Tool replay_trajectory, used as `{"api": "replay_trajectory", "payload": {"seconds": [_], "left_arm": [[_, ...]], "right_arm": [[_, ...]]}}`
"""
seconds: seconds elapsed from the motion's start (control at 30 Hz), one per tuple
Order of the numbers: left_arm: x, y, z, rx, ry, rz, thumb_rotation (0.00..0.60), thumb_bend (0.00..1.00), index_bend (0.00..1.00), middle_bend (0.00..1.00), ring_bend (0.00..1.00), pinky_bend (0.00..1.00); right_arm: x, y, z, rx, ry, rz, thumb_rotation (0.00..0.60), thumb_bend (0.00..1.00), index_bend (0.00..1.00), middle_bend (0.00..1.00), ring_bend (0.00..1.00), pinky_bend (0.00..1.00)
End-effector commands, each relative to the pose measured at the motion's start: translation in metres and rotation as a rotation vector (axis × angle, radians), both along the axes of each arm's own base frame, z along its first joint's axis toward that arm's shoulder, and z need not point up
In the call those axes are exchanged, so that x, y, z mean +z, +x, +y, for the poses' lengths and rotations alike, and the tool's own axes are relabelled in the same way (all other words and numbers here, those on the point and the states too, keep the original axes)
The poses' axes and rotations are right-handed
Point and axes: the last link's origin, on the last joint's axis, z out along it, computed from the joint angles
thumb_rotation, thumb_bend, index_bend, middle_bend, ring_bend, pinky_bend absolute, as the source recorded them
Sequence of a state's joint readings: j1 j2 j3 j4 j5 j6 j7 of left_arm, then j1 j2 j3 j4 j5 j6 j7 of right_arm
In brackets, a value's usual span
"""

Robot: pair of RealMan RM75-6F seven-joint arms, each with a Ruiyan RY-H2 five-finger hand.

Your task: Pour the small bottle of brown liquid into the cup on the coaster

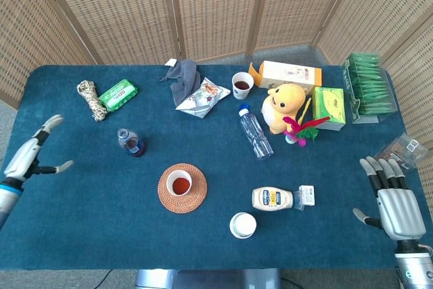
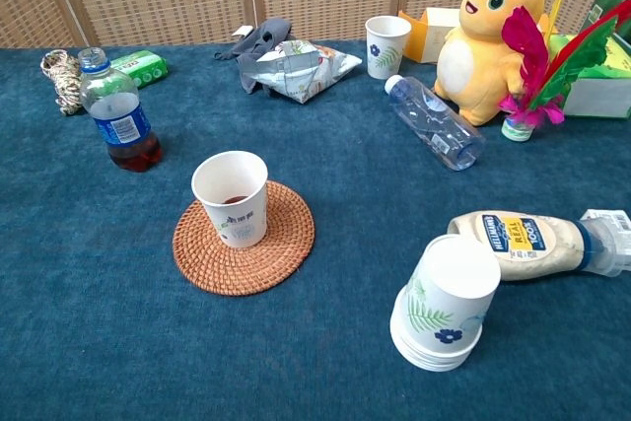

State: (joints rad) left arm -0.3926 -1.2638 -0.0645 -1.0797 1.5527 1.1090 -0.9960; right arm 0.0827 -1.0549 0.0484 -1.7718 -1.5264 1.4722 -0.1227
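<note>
The small bottle (image 1: 130, 143) of brown liquid stands upright left of centre in the head view, uncapped as far as can be told, with a low pool of brown at its base. Just below and to the right of it the cup (image 1: 179, 183) sits on the round woven coaster (image 1: 195, 200), and it already has some brown liquid in the bottom. In the chest view the same bottle (image 2: 116, 114) stands at the upper left, apart from the cup (image 2: 231, 197), with nothing touching either.

The left hand (image 1: 30, 155) hangs over the left edge of the table (image 1: 81, 221), its fingers spread wide and holding nothing, well apart from the bottle. The right hand (image 1: 392, 195) sits at the lower right corner of the frame, also spread and empty, far from both things.

By my reading, the pour proper is not yet in hand: the bottle is ungrasped and liquid remains in it. What is left is to take hold of the bottle, carry it over the cup, tip it, and set it down. The left hand is the nearer one for that reach.
</note>
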Motion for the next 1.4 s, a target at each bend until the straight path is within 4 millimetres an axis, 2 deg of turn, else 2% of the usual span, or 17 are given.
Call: {"api": "replay_trajectory", "payload": {"seconds": [0.03, 0.7, 1.4], "left_arm": [[-0.013, 0.008, 0.008, -0.025, -0.037, 0.007, 0.600, 0.27, 0.00, 0.00, 0.00, 0.00], [-0.069, 0.045, 0.038, -0.072, -0.098, -0.019, 0.600, 0.27, 0.00, 0.00, 0.00, 0.00], [-0.104, 0.069, 0.058, -0.077, -0.123, -0.064, 0.600, 0.27, 0.00, 0.00, 0.00, 0.00]], "right_arm": [[0.000, 0.000, 0.000, -0.002, -0.001, -0.002, 0.600, 0.00, 0.00, 0.00, 0.00, 0.00], [0.002, -0.002, -0.001, -0.009, 0.012, -0.018, 0.600, 0.00, 0.00, 0.00, 0.00, 0.00], [0.007, -0.004, -0.001, -0.015, 0.011, -0.048, 0.600, 0.00, 0.00, 0.00, 0.00, 0.00]]}}
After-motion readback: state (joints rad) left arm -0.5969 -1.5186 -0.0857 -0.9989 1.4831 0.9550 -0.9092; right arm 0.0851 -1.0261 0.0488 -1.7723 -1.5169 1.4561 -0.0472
